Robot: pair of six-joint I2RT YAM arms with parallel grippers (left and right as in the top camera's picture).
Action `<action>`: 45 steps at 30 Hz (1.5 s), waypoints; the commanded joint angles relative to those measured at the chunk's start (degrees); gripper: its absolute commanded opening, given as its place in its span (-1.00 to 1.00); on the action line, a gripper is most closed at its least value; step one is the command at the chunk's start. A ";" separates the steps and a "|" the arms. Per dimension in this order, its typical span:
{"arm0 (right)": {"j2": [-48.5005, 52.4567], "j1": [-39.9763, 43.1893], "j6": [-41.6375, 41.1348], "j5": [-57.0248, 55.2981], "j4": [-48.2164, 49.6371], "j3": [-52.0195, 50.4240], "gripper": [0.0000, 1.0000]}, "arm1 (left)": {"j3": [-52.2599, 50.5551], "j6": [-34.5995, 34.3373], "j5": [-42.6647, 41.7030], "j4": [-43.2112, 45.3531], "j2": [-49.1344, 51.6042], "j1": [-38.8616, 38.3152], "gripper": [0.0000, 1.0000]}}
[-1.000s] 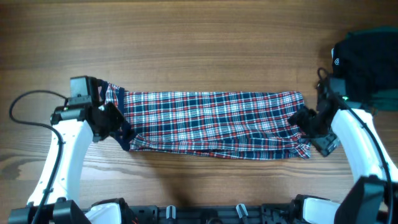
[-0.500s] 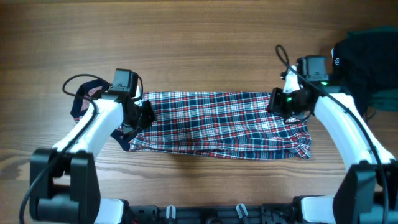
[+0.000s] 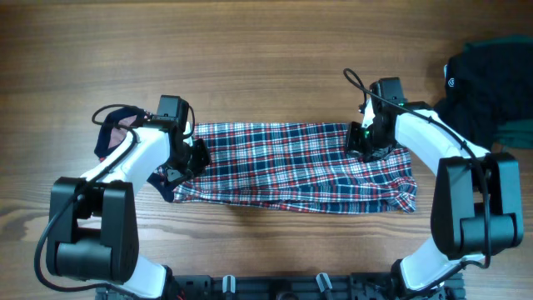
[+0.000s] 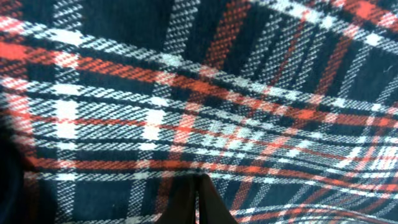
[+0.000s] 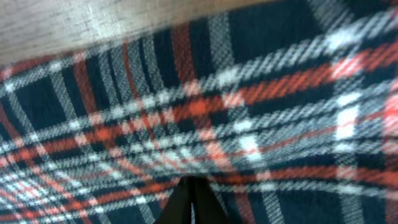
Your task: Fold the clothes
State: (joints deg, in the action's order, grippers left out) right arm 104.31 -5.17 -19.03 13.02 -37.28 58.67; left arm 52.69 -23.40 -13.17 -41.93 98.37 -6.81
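Plaid shirt (image 3: pixel 291 167) lies as a long band across the table (image 3: pixel 266 50). Left gripper (image 3: pixel 190 160) and right gripper (image 3: pixel 364 142) — jaws closed, apparently resting on it, in from its ends. Step, judged: smoothing the cloth. Next — open both grippers.

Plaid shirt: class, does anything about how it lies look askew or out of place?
Yes. The plaid shirt lies in a long band, but its lower right corner is bunched and wrinkled, and a dark loop of fabric sticks out past its left end.
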 commanded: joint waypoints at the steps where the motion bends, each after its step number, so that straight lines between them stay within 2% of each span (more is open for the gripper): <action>1: 3.72 0.52 -2.43 -4.59 2.89 -0.17 -0.91 | 0.57 0.48 1.20 -0.07 0.44 0.70 -0.92; 10: 4.02 6.49 -3.52 -8.13 10.12 -0.17 -0.92 | 0.57 0.52 2.73 -0.02 0.44 11.15 -0.92; 14: 4.04 7.67 -3.45 -8.59 12.07 -0.17 -0.91 | 0.57 0.50 2.73 0.22 0.44 12.24 -0.92; 19: 4.04 8.70 -3.45 -14.27 14.12 -0.07 -0.92 | 0.57 0.48 2.75 1.49 0.44 12.24 -0.92; 23: 4.02 10.97 -2.71 -17.14 10.91 2.99 -0.91 | 0.59 0.72 2.78 2.89 0.44 12.24 -0.82; 26: 4.00 11.96 -0.55 -17.11 2.67 9.79 -0.87 | 0.79 0.72 2.75 3.15 0.42 12.24 -0.74; 27: 3.87 11.93 0.31 -17.25 0.26 11.96 -0.65 | 1.11 0.72 2.75 2.82 0.39 12.24 -0.68; 29: 3.58 11.82 1.01 -17.55 -5.27 17.22 0.44 | 2.78 0.76 2.78 1.62 -0.04 12.24 -0.38; 30: 3.43 11.82 0.98 -17.49 -7.96 19.63 1.00 | 3.78 0.76 2.75 0.79 -0.50 12.24 -0.30; 31: 3.15 11.82 0.96 -17.25 -10.71 21.62 0.99 | 4.83 0.83 2.84 -0.39 -1.03 12.24 -0.20; 32: 2.99 11.82 0.98 -16.74 -13.00 22.86 1.00 | 6.49 1.70 3.34 -2.78 -1.75 12.24 0.05; 33: 2.82 11.82 1.03 -15.98 -16.28 24.33 0.99 | 8.17 2.01 5.16 -5.68 -2.23 12.26 0.39; 35: 2.80 11.78 1.05 -16.00 -21.14 25.42 1.00 | 11.80 1.95 9.81 -13.57 -2.51 13.57 0.45; 40: 2.80 11.78 1.05 -15.85 -24.63 25.42 0.99 | 11.96 1.64 9.81 -16.11 -2.60 23.39 0.51; 43: 2.80 11.78 1.09 -14.03 -24.68 25.42 0.99 | 11.96 2.49 7.04 -16.20 -2.60 30.14 0.52; 45: 2.80 11.78 1.14 -13.40 -24.20 25.42 1.00 | 11.96 5.55 1.57 -15.98 -2.60 34.03 0.52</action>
State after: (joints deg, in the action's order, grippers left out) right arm 107.68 6.85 -18.72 -2.02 -61.71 82.98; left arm 64.01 -21.69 -5.52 -57.91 96.62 22.48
